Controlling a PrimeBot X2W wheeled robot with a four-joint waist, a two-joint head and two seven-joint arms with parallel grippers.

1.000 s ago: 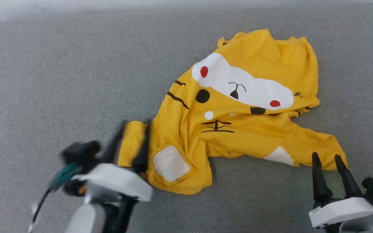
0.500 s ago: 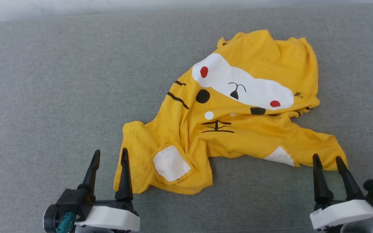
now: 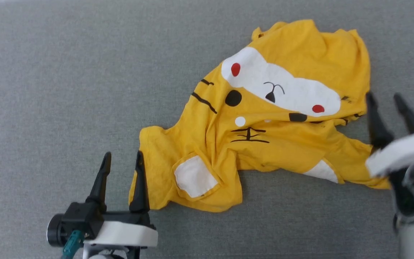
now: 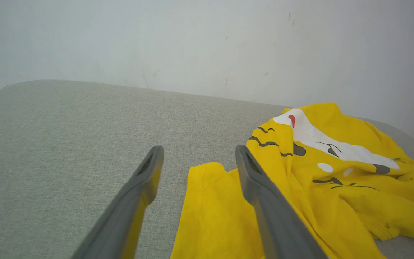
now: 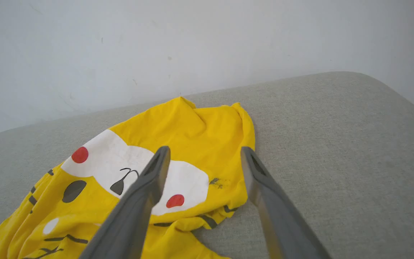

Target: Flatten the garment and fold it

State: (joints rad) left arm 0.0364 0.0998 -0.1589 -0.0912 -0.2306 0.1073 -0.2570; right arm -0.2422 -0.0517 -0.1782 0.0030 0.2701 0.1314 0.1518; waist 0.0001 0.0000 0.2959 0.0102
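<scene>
Flattening stage: the garment [image 3: 264,144] lies crumpled (sleeves bunched) toward the surface's [image 3: 49,90] right edge. Left gripper [image 3: 123,154] and right gripper [image 3: 384,96], both spread and empty, should next pinch opposite edges.

You had the head camera looking steeply down on the grey cushion [image 3: 67,90], with the garment [image 3: 282,151] right of centre in frame. Both wrist cameras sat low and close, facing the pale wall [image 4: 192,36]; all three views shared the garment.

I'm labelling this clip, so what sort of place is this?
Probably an indoor room: a grey fabric-covered surface with rounded edges against a plain pale wall, a crumpled yellow garment lying on it.
</scene>
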